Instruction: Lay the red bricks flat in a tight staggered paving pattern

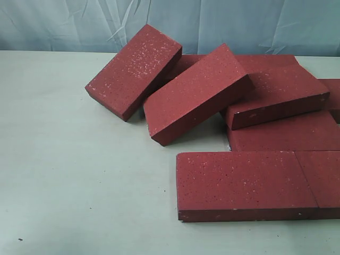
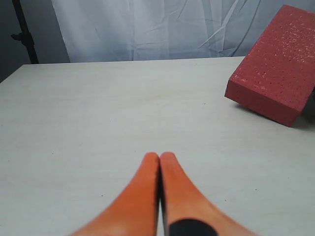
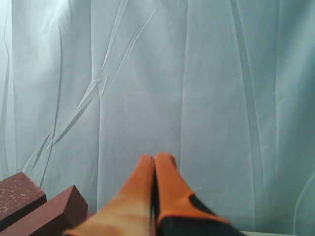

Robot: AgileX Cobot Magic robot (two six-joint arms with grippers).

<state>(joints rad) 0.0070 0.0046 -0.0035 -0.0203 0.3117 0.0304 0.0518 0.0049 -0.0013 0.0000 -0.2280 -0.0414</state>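
Wrinkled pale-blue curtain (image 1: 64,24) hangs behind a pale counter (image 1: 79,175). All the red bricks (image 1: 276,90) crowd the counter's centre and right in a loose heap. Two lean at the far centre: the left tilted brick (image 1: 134,64) and the middle tilted brick (image 1: 196,94), which overlaps it. Nearest, a flat brick (image 1: 247,183) lies end to end against a second flat brick (image 1: 324,178). The left claw (image 2: 160,155) is clenched on nothing, low over bare counter, apart from the heap. The right claw (image 3: 156,157) is likewise clenched and empty, raised, facing the curtain.
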